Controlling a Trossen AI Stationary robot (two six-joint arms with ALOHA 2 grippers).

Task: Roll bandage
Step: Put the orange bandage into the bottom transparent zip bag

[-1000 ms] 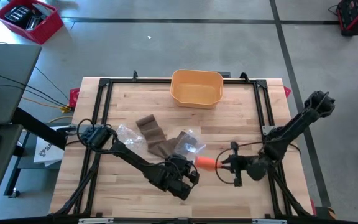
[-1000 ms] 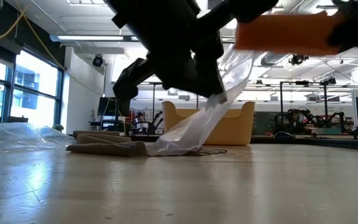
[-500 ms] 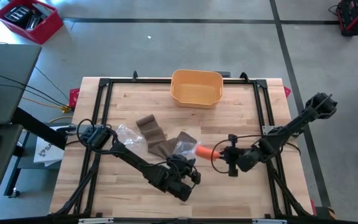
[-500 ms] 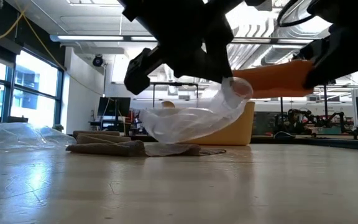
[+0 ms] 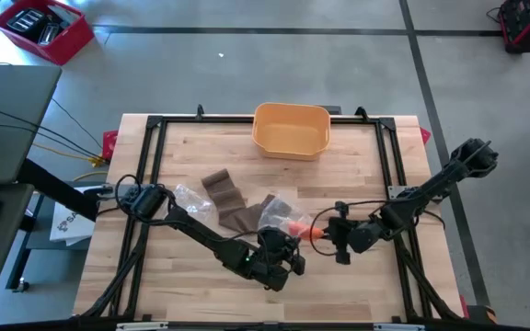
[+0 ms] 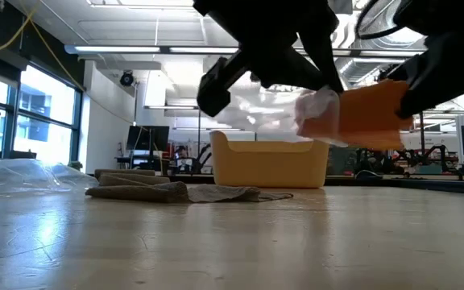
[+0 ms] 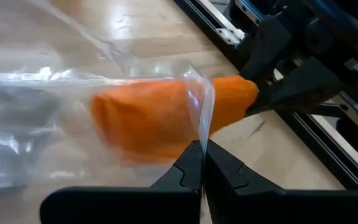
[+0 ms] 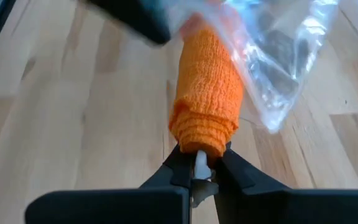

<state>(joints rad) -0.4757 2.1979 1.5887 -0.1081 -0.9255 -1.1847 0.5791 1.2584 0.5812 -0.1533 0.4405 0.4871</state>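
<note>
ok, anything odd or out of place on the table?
Brown bandage strips lie unrolled and crumpled mid-table beside an empty clear bag. Nothing spilled. The right claw holds the orange roll while the left claw pinches a plastic bag over it.

Light wooden table, yellow bin, brown bandage strips, clear plastic wrapper lying on it.

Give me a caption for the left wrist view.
Left gripper pinches a clear bag around the orange bandage roll held by the right gripper.
</note>
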